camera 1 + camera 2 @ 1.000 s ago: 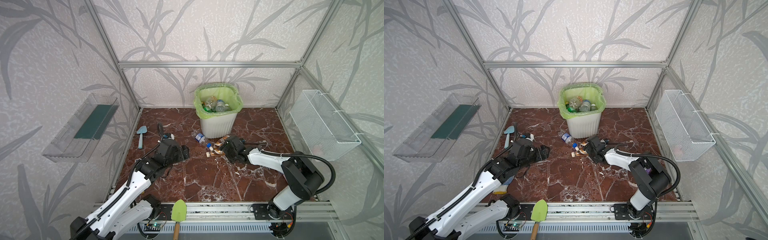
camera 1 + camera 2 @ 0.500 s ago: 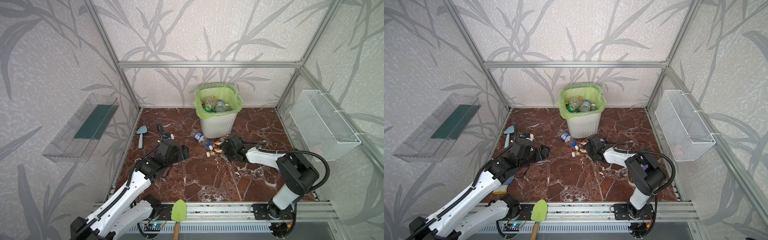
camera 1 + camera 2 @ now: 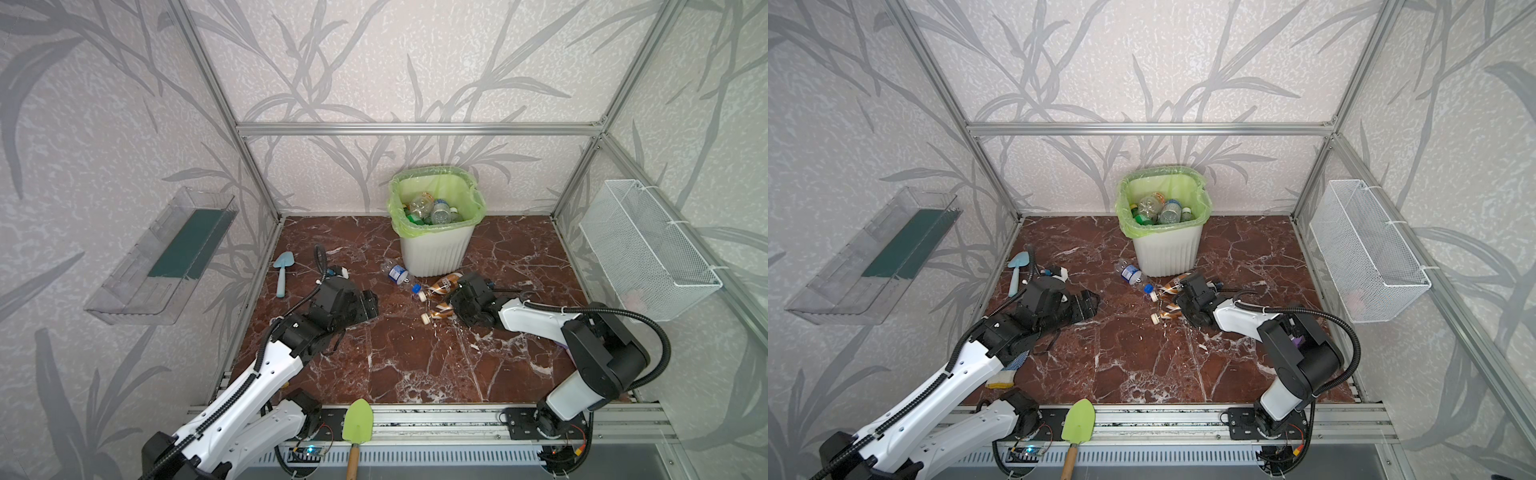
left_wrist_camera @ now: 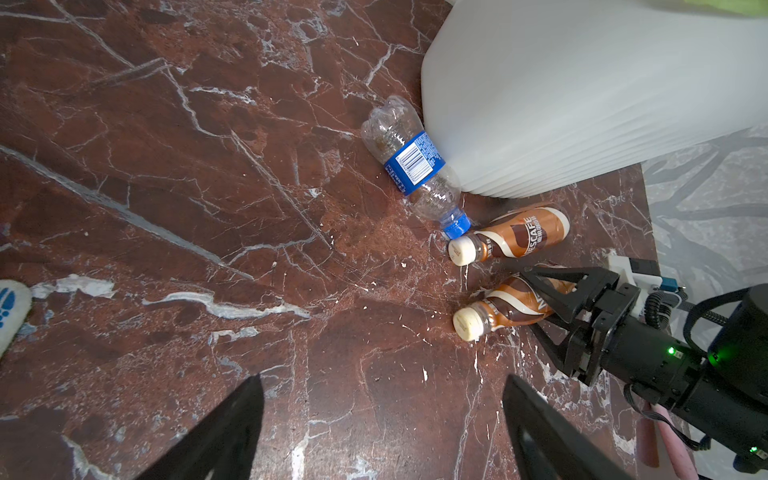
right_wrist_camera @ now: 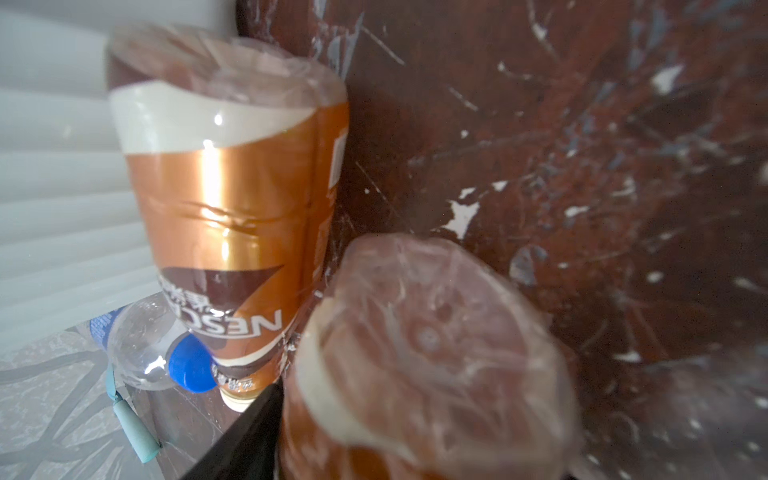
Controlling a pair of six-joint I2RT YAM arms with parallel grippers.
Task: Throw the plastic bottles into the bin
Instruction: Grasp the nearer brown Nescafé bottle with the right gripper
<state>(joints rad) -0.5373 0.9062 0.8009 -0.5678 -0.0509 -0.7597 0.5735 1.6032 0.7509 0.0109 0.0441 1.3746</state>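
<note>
Left wrist view: brown marble bench [image 4: 208, 187]; three plastic bottles lying flat at centre right, below the bin [image 4: 582, 95], a white ribbed wastebasket. Item 1, clear bottle [image 4: 411, 164], blue label and blue cap, long axis diagonal, cap toward lower right, shoulder against the bin's base. Item 2, upper coffee bottle [image 4: 515, 237], brown-and-white wrap, cream cap pointing left. Item 3, lower coffee bottle [image 4: 507, 307], same wrap, cap pointing left; the right gripper [image 4: 540, 303] has its black fingers either side of its body, closing in, though whether they press it cannot be told. Left gripper [image 4: 382, 415] fingers stand wide apart, holding nothing, along the lower edge. Right wrist view, not shown elsewhere: clear base of the lower coffee bottle [image 5: 432, 349] seen end-on, close and blurred, lower centre. Both top views add: light green bag lining the bin [image 3: 436, 249], several bottles inside; blue toy spade [image 3: 282, 274] at left; green spade [image 3: 357, 422] on the front rail; wire basket [image 3: 648, 249] on the right wall; clear tray [image 3: 162, 257] on the left wall.
</note>
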